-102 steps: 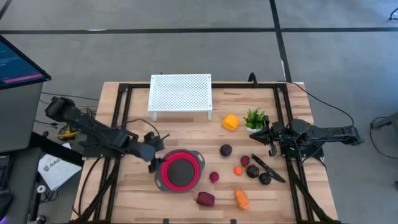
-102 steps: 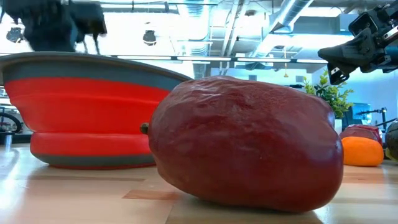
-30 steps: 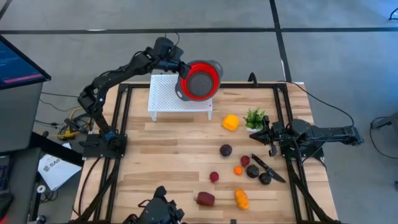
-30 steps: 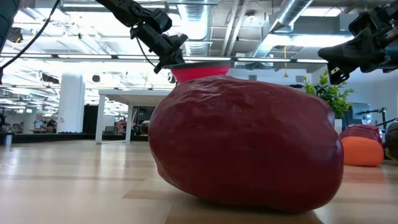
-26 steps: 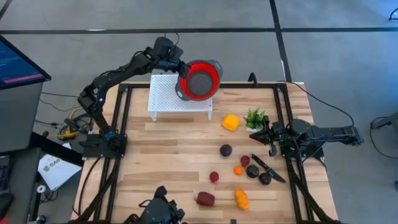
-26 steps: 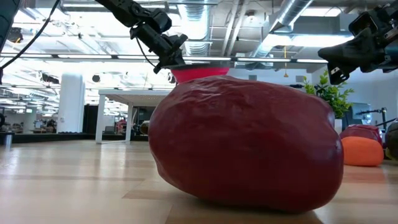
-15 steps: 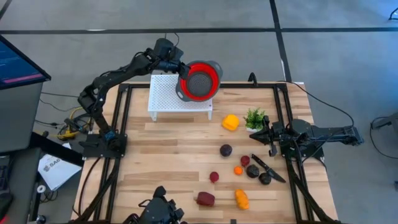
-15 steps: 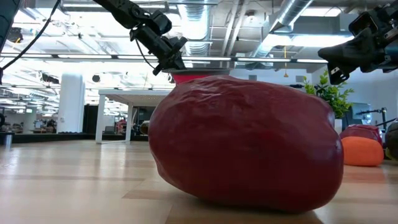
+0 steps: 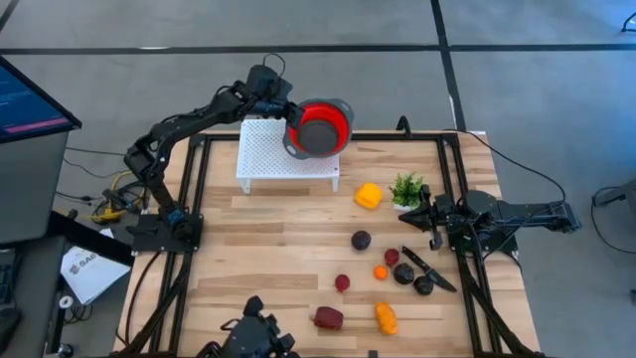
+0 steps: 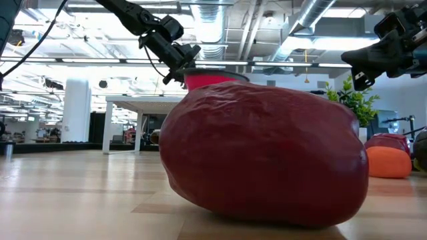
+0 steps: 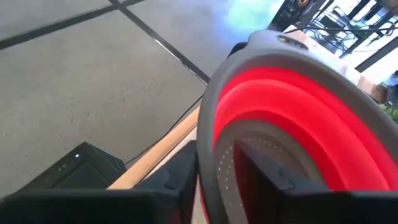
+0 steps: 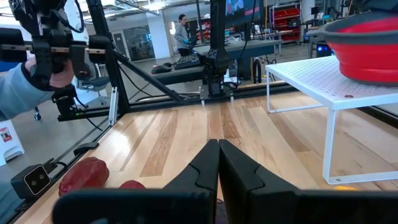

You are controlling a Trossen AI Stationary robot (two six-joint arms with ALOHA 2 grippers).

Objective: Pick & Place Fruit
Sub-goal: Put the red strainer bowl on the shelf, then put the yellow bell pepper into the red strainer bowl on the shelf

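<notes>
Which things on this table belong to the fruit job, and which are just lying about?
Job:
- yellow-orange fruit
- dark purple fruit
- maroon fruit
- orange fruit
- small red fruit
- red bowl, resting on the white rack, the left pincer letting go of it

Lying about:
- green plant
- knife

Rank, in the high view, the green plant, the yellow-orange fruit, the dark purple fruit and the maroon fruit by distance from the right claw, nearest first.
From the right claw:
1. Green plant, just beyond it toward the table's far edge.
2. Yellow-orange fruit, farther inward past the plant; dark purple fruit, mid-table. Too close to call.
3. Maroon fruit, at the near edge.
</notes>
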